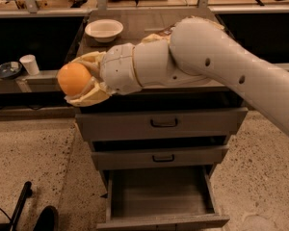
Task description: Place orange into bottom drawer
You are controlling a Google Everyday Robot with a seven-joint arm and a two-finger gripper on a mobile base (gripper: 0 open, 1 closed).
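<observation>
My gripper (76, 80) is shut on the orange (73, 79), a small round fruit, and holds it in the air just off the cabinet's top left corner, well above the floor. The pale fingers (89, 97) wrap the fruit from above and below. The bottom drawer (160, 197) is pulled out below, a wide grey tray with a bare floor. It lies to the lower right of the gripper. My arm (216, 61) reaches in from the right across the cabinet top.
A white bowl (104, 30) stands on the cabinet top (149, 20) at the back left. The two upper drawers with black handles (164, 123) are closed. A white cup (29, 64) and a dark dish (7, 70) sit on a low shelf at the left. A black object (20, 203) lies on the speckled floor.
</observation>
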